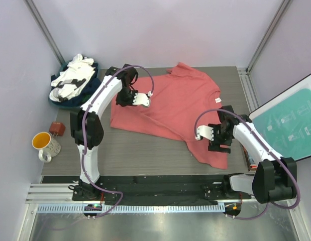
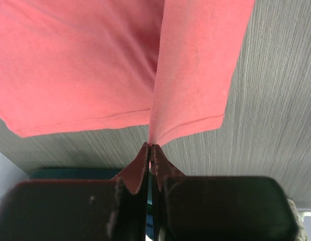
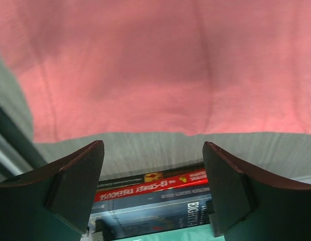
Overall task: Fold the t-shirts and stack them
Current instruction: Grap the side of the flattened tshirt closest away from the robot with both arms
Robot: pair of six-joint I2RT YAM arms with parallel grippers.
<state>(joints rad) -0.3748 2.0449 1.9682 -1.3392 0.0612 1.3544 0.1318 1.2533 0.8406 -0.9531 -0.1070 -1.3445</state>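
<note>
Left jaws: pressed together, pinching a stitched edge of the coral-red t-shirt (image 1: 175,100). In the left wrist view we see the cloth rise from the pinch as a ridge.
Right jaws: spread wide with nothing between them, poised low over the shirt's near-right flap.
Where the shirt is: lying mostly flat on the grey worktop (image 1: 145,150), between the two arms. Its body runs across the middle and one flap trails toward the near-right corner.
Long axis: slanted, as we read it, from the far left, where the left jaws grip, to the near right, where the right jaws wait.
Relation that matters: in the right wrist view the cloth's edge (image 3: 145,133) lies just ahead of the open jaws and runs crosswise to them, with a strip of bare worktop between.
Nearer arm: the right, for the near-right flap. The left already holds the opposite side.
Our judgement: the right jaws need to go forward and down onto that edge before any fold.
Other shirts: a white and navy pile (image 1: 75,80) sits at the far left, well apart.
</note>
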